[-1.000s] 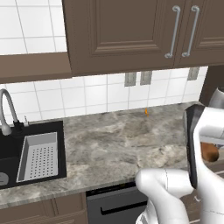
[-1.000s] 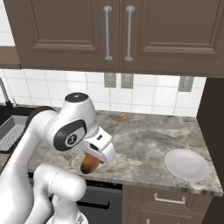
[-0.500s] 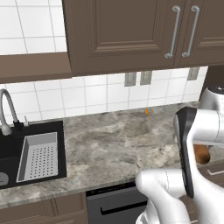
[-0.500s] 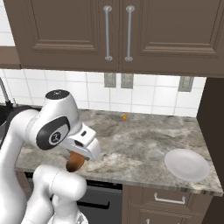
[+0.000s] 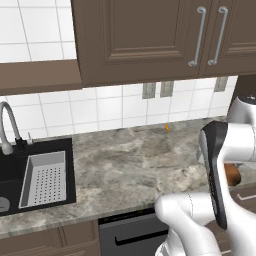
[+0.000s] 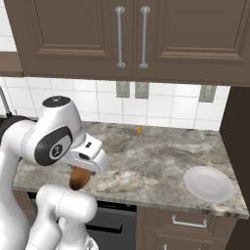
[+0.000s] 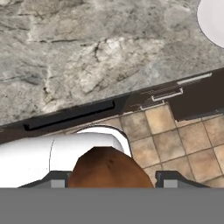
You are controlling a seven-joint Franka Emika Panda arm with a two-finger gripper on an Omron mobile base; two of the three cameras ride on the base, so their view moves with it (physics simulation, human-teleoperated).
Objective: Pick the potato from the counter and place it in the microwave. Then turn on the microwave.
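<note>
One marbled counter [image 6: 161, 161] (white plate [image 6: 209, 183] at its right end), pincer [image 7: 109, 175] holding potato [image 6: 79, 178].

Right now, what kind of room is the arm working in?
A rendered home kitchen, by the look of it: a marbled stone counter with a black inset sink and curved tap, dark wood wall cabinets above a white tile backsplash.

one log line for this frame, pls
stage: carrying | gripper: shut on potato | potato: off counter, over floor | microwave: not reached
</note>
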